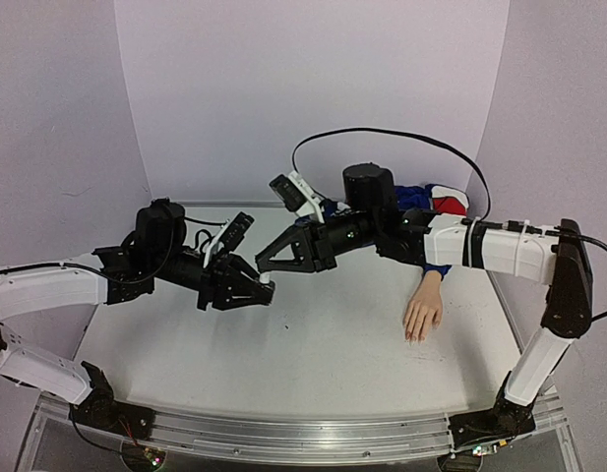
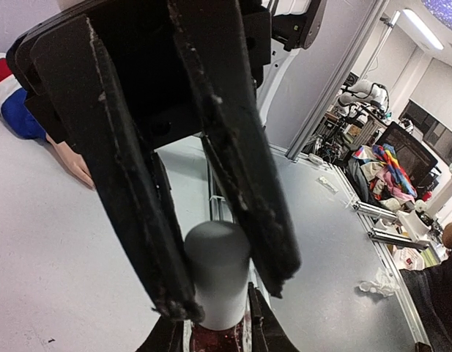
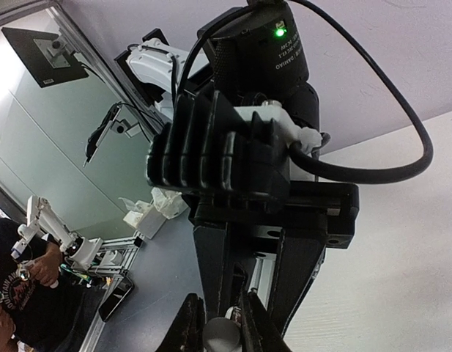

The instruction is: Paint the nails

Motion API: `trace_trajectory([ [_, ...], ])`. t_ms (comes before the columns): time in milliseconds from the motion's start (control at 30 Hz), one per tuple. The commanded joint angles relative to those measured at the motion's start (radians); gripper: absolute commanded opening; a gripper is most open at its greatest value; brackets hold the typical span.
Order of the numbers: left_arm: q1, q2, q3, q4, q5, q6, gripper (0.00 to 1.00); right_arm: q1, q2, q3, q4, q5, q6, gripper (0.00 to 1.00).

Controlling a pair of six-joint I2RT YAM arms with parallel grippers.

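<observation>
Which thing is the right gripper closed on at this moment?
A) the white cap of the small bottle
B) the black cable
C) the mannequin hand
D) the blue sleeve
A: in the left wrist view, the right gripper presses on both sides of the white cap, while the left gripper holds the dark bottle below it.

nails [image 1: 418, 337] too small to make out, bottle [image 2: 215, 342] cut off at bottom edge
</observation>
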Motion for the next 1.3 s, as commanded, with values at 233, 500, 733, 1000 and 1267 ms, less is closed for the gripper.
trace_trajectory([
  [233,0.002,-0.033,0.054,0.047,-0.601,0.005,0.0,0.009,-0.024,-0.039,0.046,0.151,0.008,0.0],
  [500,0.002,0.102,0.142,0.054,-1.176,-0.013,0.0,0.143,-0.011,0.003,-0.202,1.196,0.166,0.0],
  [733,0.002,0.226,0.197,0.062,-1.139,-0.046,0.0,0.282,0.087,0.149,-0.285,1.517,0.214,0.0],
  [1000,0.002,0.135,0.075,0.056,-0.864,0.005,0.0,0.13,-0.044,0.056,-0.23,1.185,0.082,0.32],
  [1267,0.005,0.022,-0.007,0.009,-0.508,0.025,0.0,-0.014,-0.135,-0.022,-0.183,0.615,-0.085,0.76],
])
